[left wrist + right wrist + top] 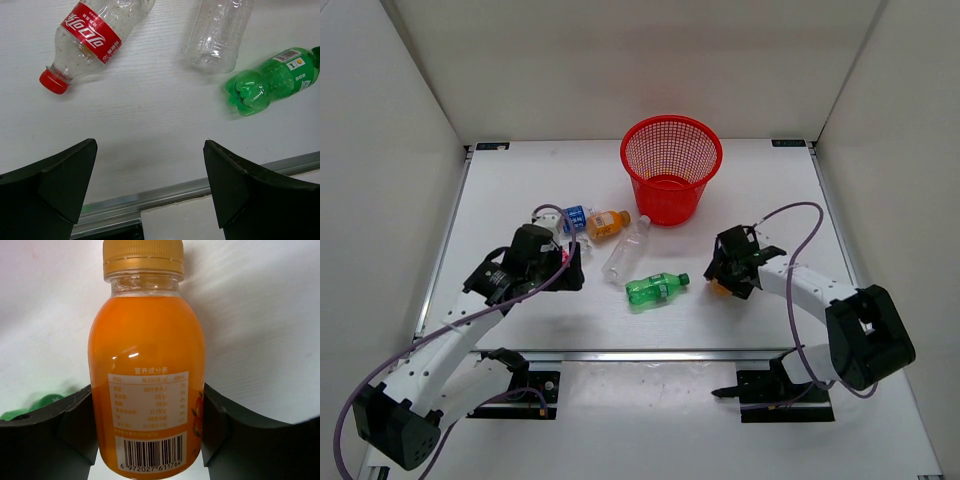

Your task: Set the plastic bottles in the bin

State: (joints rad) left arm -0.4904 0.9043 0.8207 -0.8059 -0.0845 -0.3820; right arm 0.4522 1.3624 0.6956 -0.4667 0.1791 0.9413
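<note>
Open over bare table at upper left and upper right of the top view, either side of the bin. Straight down into the bin's mouth, unobstructed. Crowded at centre left: blue-labelled bottle, orange bottle and clear bottle lying close together, green bottle just below. Only a narrow gap between green bottle and right gripper. In the left wrist view, bare table between the wide-spread fingers of the left gripper, with the red-capped bottle lying at upper left. No gap within the right gripper, filled side to side by the gold-capped orange bottle.
</note>
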